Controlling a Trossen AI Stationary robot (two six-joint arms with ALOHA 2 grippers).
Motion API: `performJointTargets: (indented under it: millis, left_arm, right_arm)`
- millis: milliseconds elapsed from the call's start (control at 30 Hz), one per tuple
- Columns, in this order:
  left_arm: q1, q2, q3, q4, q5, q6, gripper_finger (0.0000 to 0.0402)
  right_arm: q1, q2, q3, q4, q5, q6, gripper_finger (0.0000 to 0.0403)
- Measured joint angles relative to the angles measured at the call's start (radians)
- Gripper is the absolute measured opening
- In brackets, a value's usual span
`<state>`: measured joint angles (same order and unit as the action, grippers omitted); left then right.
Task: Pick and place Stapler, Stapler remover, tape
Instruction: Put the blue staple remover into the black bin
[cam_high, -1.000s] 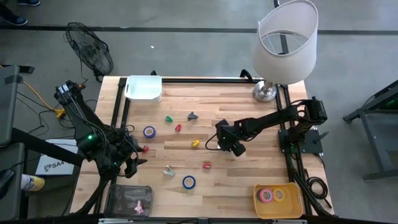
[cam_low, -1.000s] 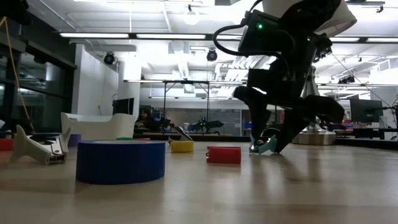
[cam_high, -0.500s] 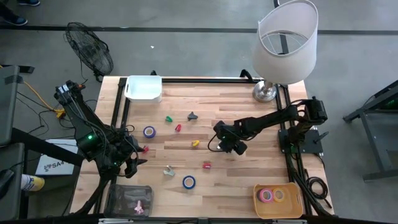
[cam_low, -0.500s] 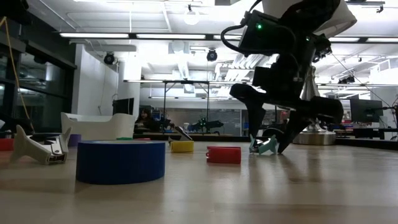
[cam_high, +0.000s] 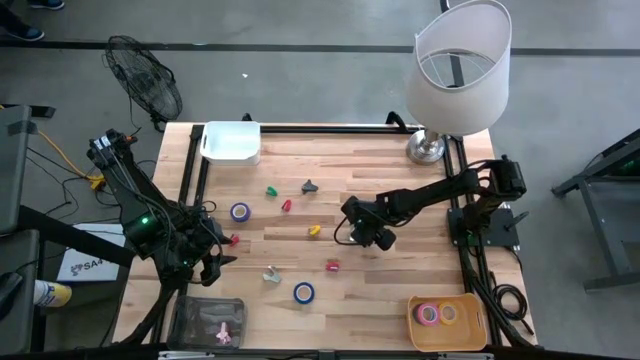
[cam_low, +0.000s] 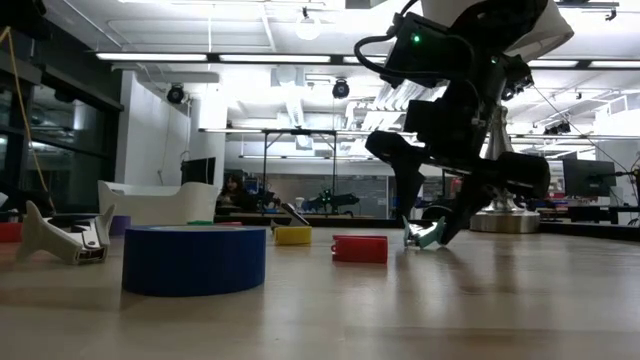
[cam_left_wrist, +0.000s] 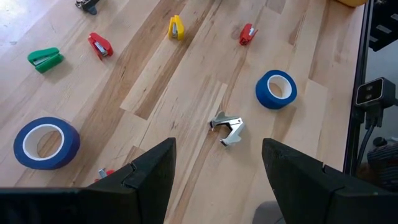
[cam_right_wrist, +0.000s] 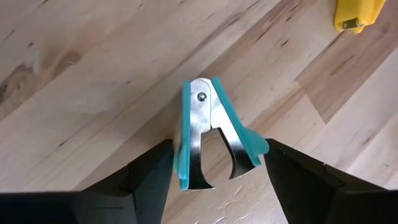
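Right gripper (cam_right_wrist: 214, 174): down at mid-table, fingers spread wide, one on each side of the teal remover (cam_right_wrist: 208, 134) and not yet closed on it; in the low view (cam_low: 432, 215) the fingertips reach almost to the wood.
Teal remover: lying flat on the table (cam_high: 400, 290) between the right fingers, metal claws pointing toward the wrist camera; seen in the low view (cam_low: 424, 235) just under the gripper.
Left gripper (cam_left_wrist: 214, 180): waiting over the table's left edge, fingers wide apart, holding nothing.
Silver remover (cam_left_wrist: 227, 129): on the wood ahead of the left gripper, near a blue tape roll (cam_left_wrist: 276, 89).
Second blue tape (cam_left_wrist: 46, 142): closer to the left side, well apart from the first.
Staplers: a yellow one (cam_high: 314, 231) just left of the right gripper; red (cam_high: 332, 265), green (cam_high: 271, 191) and another red (cam_high: 286, 205) scattered mid-table.
Yellow bin (cam_high: 476, 322): front right corner, two tape rolls (cam_high: 428, 314) inside.
White bin (cam_high: 232, 155): back left.
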<state>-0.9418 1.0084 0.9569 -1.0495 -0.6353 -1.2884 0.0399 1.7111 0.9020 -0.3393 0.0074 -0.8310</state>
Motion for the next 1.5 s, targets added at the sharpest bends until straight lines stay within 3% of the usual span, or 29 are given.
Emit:
performJointTargets:
  millis: [533, 767, 933, 1067, 1200, 1500]
  left_arm:
    - [0.0, 0.0, 0.0, 0.003, 0.0, 0.0, 0.0234]
    - [0.0, 0.0, 0.0, 0.011, -0.016, 0.009, 0.0234]
    - [0.006, 0.0, 0.0, 0.041, -0.121, 0.051, 0.0234]
    - [0.088, 0.0, 0.0, 0.124, -0.124, 0.195, 0.0234]
    - [0.23, 0.001, 0.0, 0.25, -0.09, 0.437, 0.0234]
    - [0.548, 0.001, 0.0, 0.479, 0.092, 0.984, 0.0234]
  right_arm:
    - [0.0, 0.0, 0.0, -0.03, 0.013, 0.053, 0.0147]
    - [0.0, 0.0, 0.0, -0.029, 0.103, 0.168, 0.0113]
    - [0.0, 0.0, 0.0, 0.002, 0.185, 0.248, 0.0093]
    - [0.0, 0.002, 0.027, 0.011, 0.231, 0.3, 0.0091]
    - [0.0, 0.002, 0.104, 0.012, 0.288, 0.334, 0.0091]
    - [0.0, 0.002, 0.374, -0.04, 0.328, 0.334, 0.0091]
